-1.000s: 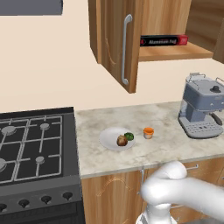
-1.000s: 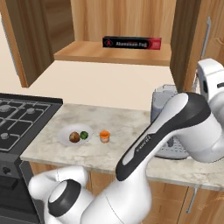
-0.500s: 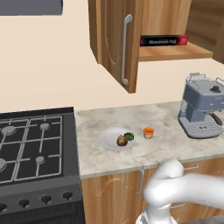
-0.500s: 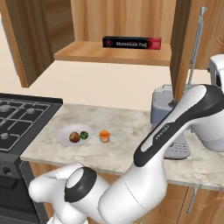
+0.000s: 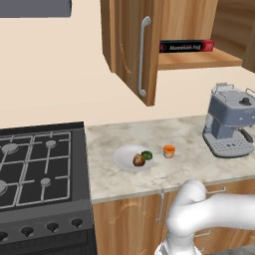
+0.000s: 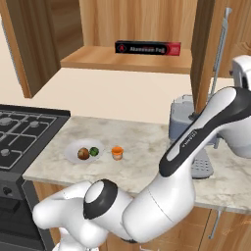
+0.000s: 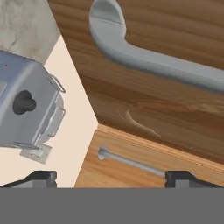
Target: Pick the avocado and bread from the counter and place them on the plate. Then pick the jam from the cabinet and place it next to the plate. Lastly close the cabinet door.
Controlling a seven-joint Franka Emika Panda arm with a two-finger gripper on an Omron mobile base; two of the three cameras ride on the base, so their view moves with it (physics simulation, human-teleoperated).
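At lower centre of the left base view, the white plate sits on the marbled worktop w/ two items in it: the brown bread roll and the dark green avocado, side by side and touching or nearly so, towards the plate's right half. Jam jar stands on the worktop just beside the plate, to its right in frame, apart from the rim. Same layout in the right base view: plate holding bread and avocado, jam just right of it.

Upper part of both base views: wall cabinet w/ doors swung open, silver bar handle on the left door. Inner shelf carries a long black-and-red foil box lying flat.

Grey espresso machine stands at the right of the worktop; black gas stove at left.

Hand view: gripper fingertips spread wide at the bottom corners, nothing between them. Ahead, filling the upper right, a wood-grain door panel w/ a silver handle; espresso machine at left edge.
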